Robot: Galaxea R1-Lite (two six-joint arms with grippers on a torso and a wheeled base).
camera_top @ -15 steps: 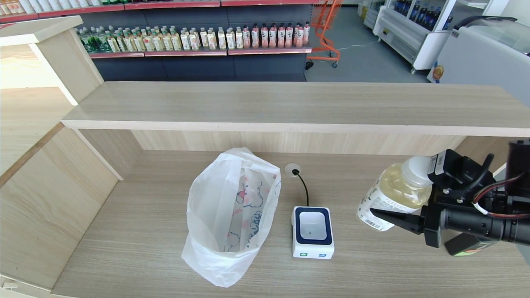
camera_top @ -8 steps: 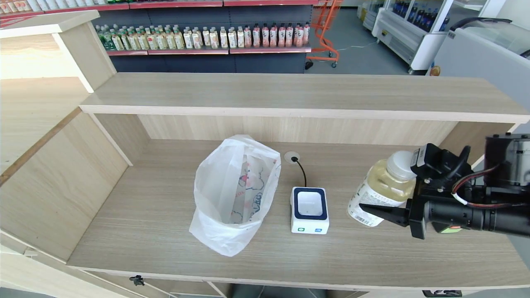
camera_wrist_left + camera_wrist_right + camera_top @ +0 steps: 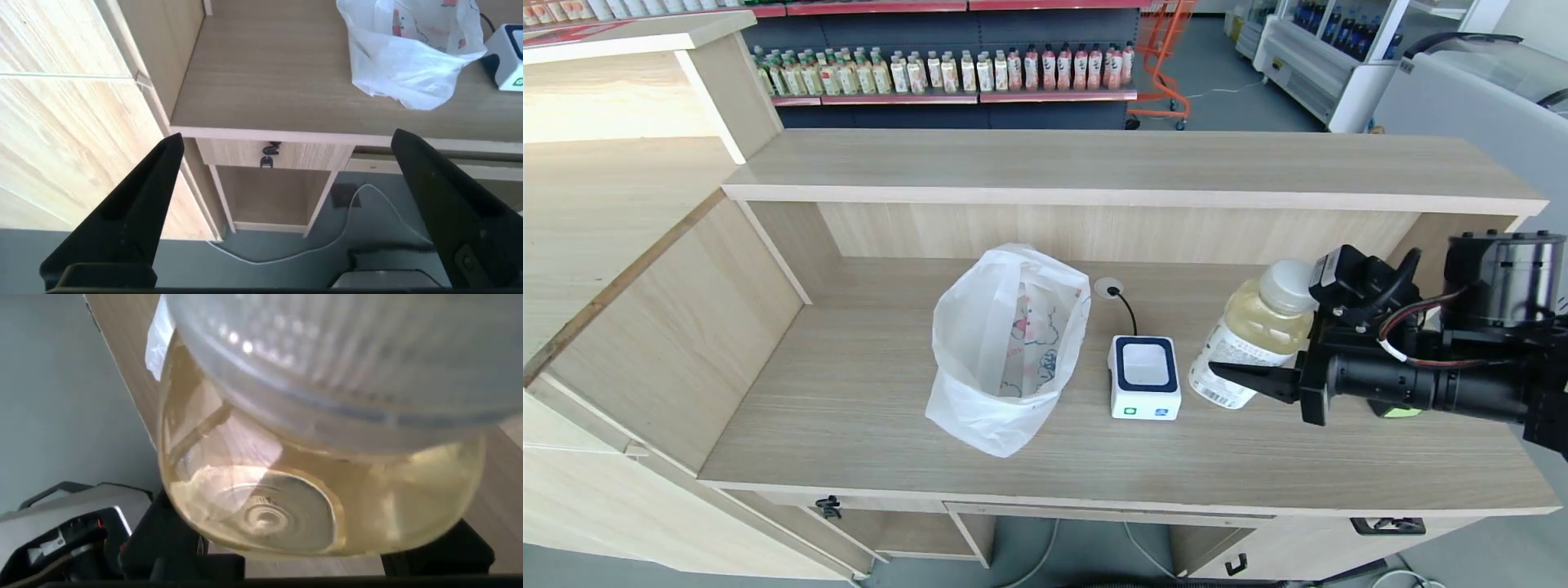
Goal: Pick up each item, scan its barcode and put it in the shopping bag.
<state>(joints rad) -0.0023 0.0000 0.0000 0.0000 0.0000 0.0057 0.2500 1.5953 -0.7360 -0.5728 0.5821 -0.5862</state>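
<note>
One bottle is clamped in the right pincer, near the scanner (white bag just beyond). The left pincer is spread apart before the table.

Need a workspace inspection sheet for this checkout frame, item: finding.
Surface: wooden counter with a raised back ledge.
Job's things: bottle tilted, held beside the scanner; shopping bag open, upright.
Clutter: dark box, part hidden behind the right arm.
Grippers: right gripper shut on bottle; left gripper open, off the counter's front.
Cables: scanner cable runs to a hole in the counter.
Surroundings: shelves of drinks, freezers.
</note>
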